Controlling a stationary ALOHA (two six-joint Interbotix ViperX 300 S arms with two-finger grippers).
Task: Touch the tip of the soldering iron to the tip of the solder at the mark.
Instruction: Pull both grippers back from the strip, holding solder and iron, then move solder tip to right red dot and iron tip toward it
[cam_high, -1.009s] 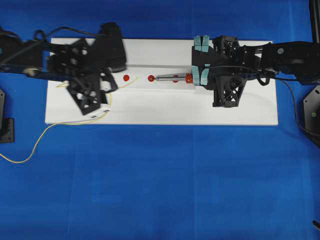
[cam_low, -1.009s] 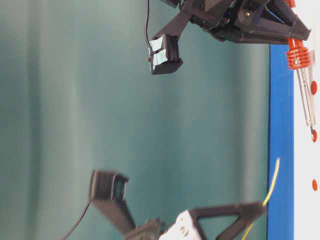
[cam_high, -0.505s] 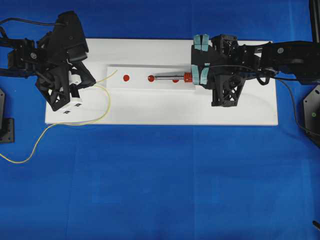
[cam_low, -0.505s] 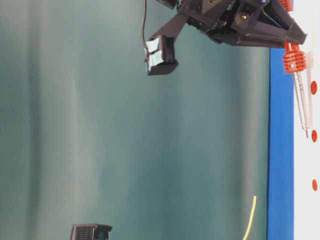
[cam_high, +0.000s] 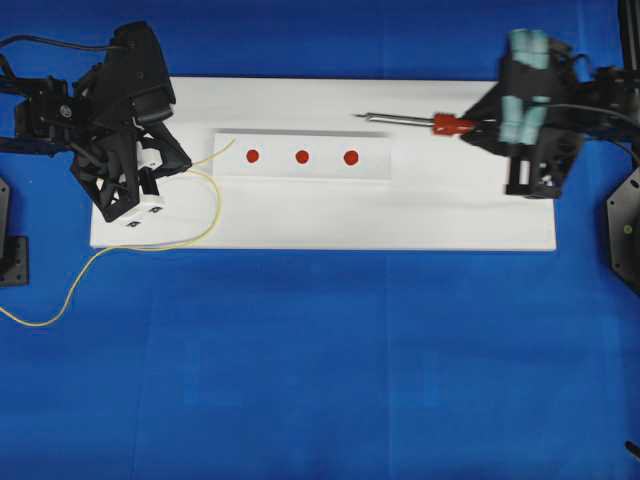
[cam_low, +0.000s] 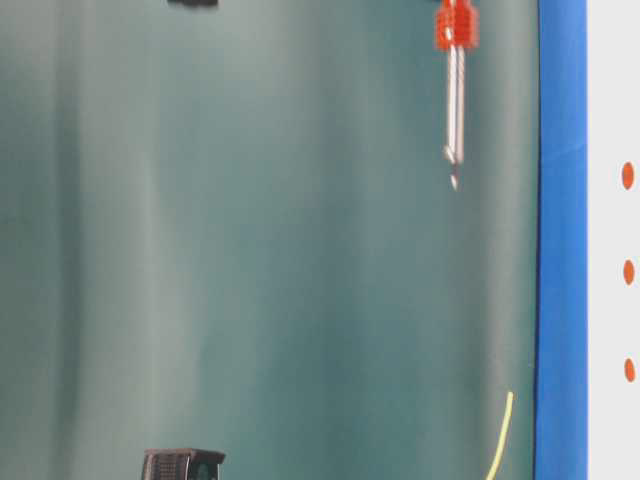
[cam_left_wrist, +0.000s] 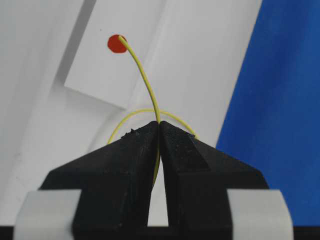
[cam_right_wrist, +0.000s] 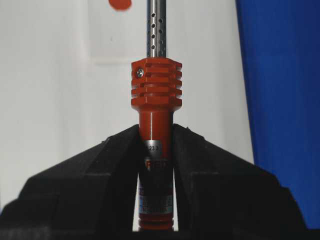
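Note:
My left gripper (cam_high: 182, 163) (cam_left_wrist: 159, 124) is shut on the thin yellow solder (cam_high: 214, 153) (cam_left_wrist: 145, 80) at the left end of the white board. The solder's free end points toward the leftmost red mark (cam_high: 252, 156) (cam_left_wrist: 116, 44) and stops just short of it in the overhead view. My right gripper (cam_high: 482, 126) (cam_right_wrist: 156, 132) is shut on the red-orange handle of the soldering iron (cam_high: 410, 120) (cam_right_wrist: 155, 85). The iron (cam_low: 455, 90) hangs level above the board's far right part, tip pointing left. It is well clear of the marks.
Three red marks sit in a row on a raised white strip (cam_high: 300, 170) on the white board (cam_high: 300, 225). Slack solder loops over the board's left end and trails onto the blue cloth (cam_high: 320, 360). Arm mounts stand at both side edges.
My right arm lifted the iron off the strip and drew it back to the right and far side. My left arm swung back left with the solder, then held still.

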